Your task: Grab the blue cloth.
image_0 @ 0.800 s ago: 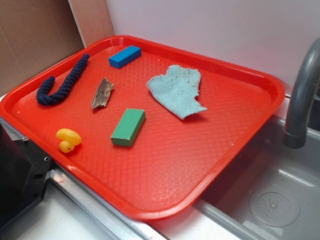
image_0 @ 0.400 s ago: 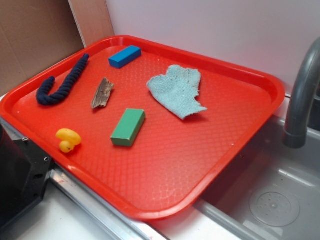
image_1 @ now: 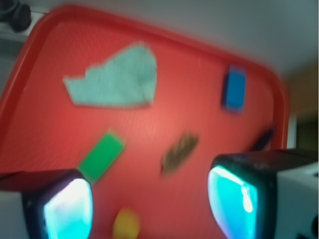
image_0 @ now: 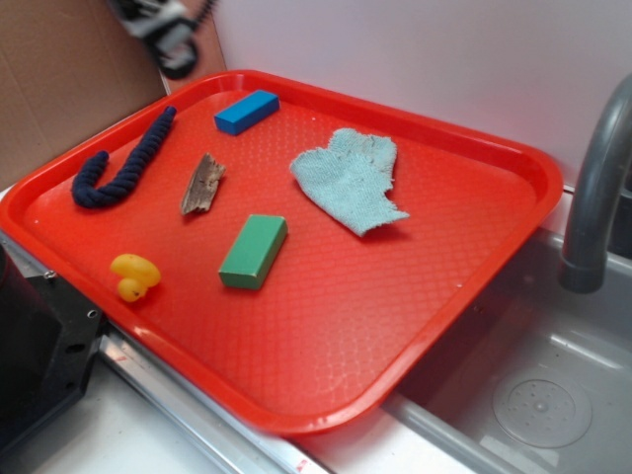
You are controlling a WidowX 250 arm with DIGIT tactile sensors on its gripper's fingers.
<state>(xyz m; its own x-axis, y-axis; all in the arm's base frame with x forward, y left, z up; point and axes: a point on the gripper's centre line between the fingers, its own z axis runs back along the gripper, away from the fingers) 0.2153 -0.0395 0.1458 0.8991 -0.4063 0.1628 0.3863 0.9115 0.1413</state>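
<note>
Cloth first: the blue cloth (image_0: 351,180) lies flat on the red tray (image_0: 326,336), toward the far right part of it, near the white wall and clear of everything else. From the exterior view only a blurred bit of the gripper (image_0: 163,30) shows, high at the top left over the tray's far left corner, so the cloth sits well apart from it, off to the right and down. The wrist view agrees: the gripper (image_1: 149,204) has its two pads wide apart with nothing between them, and the cloth (image_1: 117,79) appears ahead and to the upper left of the gap. The rag's long axis runs roughly from the wall edge toward the tray's middle, its narrow tail pointing toward the sink.

On the tray with it are a blue block (image_0: 247,111) at the far edge, a navy rope (image_0: 120,163) curled along the left side, a scrap of bark or wood (image_0: 201,184), a green block (image_0: 254,251) near the middle, and a yellow rubber duck (image_0: 134,276) at the near left. A sink (image_0: 533,395) and grey faucet (image_0: 592,188) sit beyond the tray's right edge.

My guess is the arm must cross over the blue block to reach it.
</note>
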